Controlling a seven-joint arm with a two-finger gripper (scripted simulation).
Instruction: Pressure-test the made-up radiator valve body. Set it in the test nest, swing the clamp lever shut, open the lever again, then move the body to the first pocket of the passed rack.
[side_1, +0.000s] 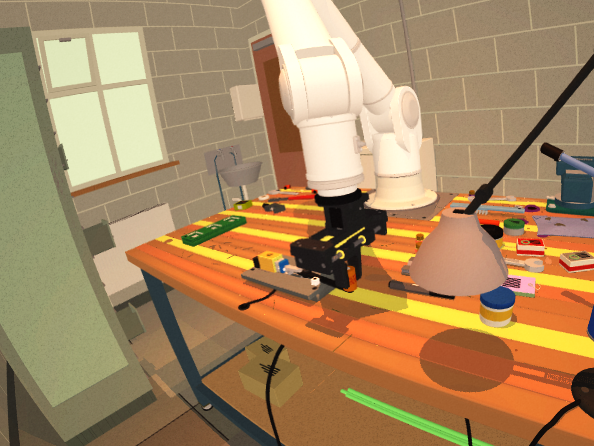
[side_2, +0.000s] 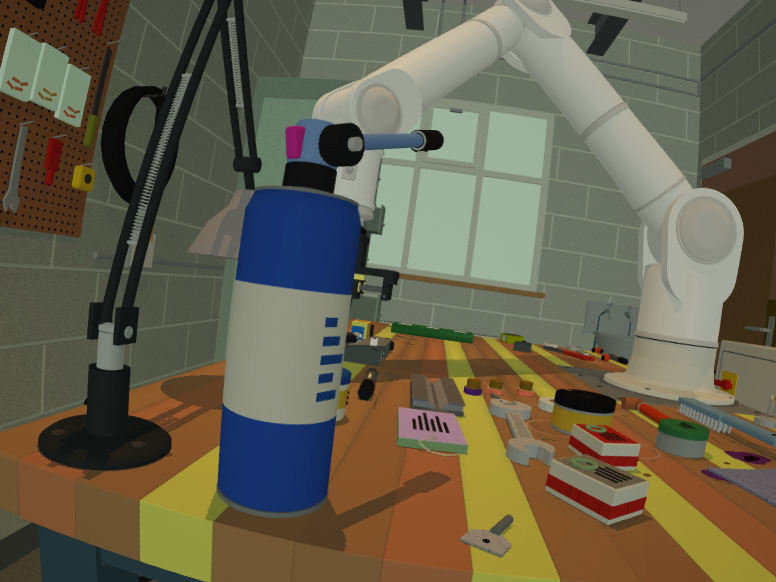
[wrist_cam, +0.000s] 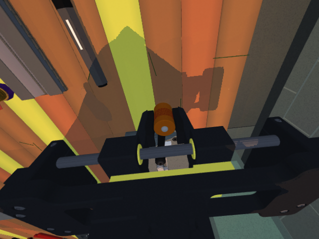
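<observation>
Near the bench's front left edge sits the grey test nest (side_1: 287, 281), a flat plate with a yellow and blue block (side_1: 270, 262) at its left end and a small white peg (side_1: 314, 282) near its right end. The orange, ribbed, cylindrical grip of the clamp lever is held between the fingers of my gripper (wrist_cam: 164, 121), which is closed on it at the nest's right end (side_1: 351, 276). The clamp lever's grip shows between my gripper's fingers. The green passed rack (side_1: 213, 231) lies further back on the left. From the second side camera a spray can hides most of my gripper.
A tan lamp shade (side_1: 457, 255) on a black arm stands right of my gripper, with a black pen (side_1: 420, 290) under its rim. A tall blue and white spray can (side_2: 288, 351) stands on the bench's near right end. Small tins, boxes and a spanner (side_2: 523, 438) litter the right half.
</observation>
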